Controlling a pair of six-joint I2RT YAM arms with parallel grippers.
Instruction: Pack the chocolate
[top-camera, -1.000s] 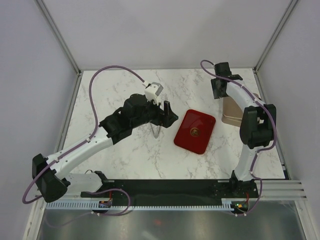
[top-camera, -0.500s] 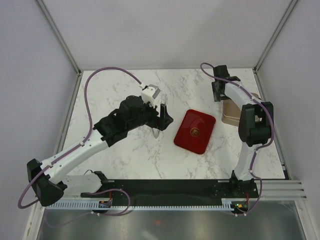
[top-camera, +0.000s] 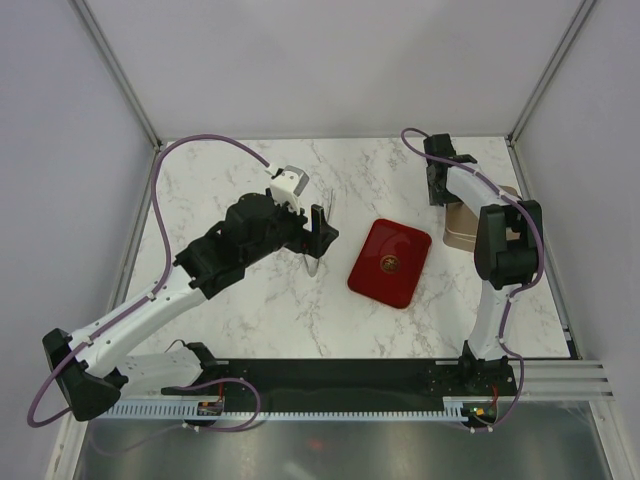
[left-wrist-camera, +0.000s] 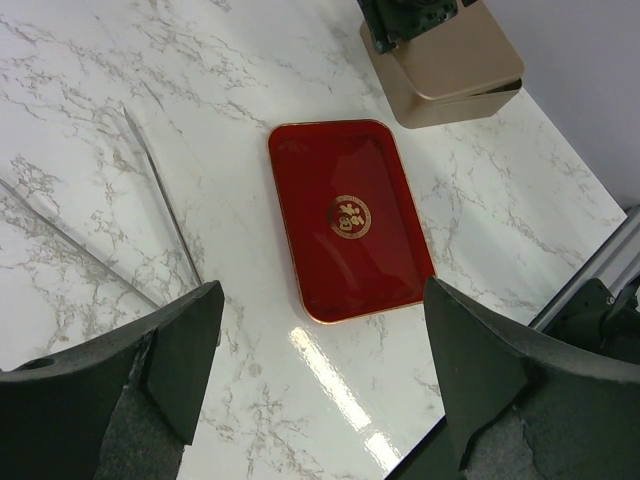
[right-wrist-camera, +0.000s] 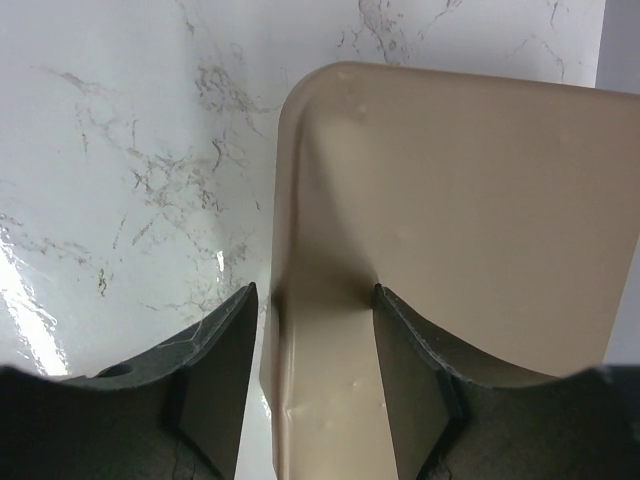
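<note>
No chocolate shows in any view. The empty red tray (top-camera: 390, 262) lies in the middle of the table and also shows in the left wrist view (left-wrist-camera: 350, 215). My left gripper (top-camera: 320, 222) hangs open and empty above the marble, left of the tray; its jaws (left-wrist-camera: 322, 290) stand wide apart. Thin metal tongs (top-camera: 313, 262) lie below it on the table (left-wrist-camera: 160, 195). My right gripper (top-camera: 440, 190) sits at the far-left corner of a tan tin (top-camera: 468, 228). Its fingers (right-wrist-camera: 312, 290) close on the tin's lid rim (right-wrist-camera: 460, 200).
The tan tin (left-wrist-camera: 450, 60) stands at the right side of the table, close to the right wall. Marble table (top-camera: 250, 300) runs between side rails. The arm bases and a black rail (top-camera: 340, 375) line the near edge.
My left arm has drawn back and to the left, away from the tray, with its gripper still open. My right gripper has shifted slightly down onto the tin's edge.
</note>
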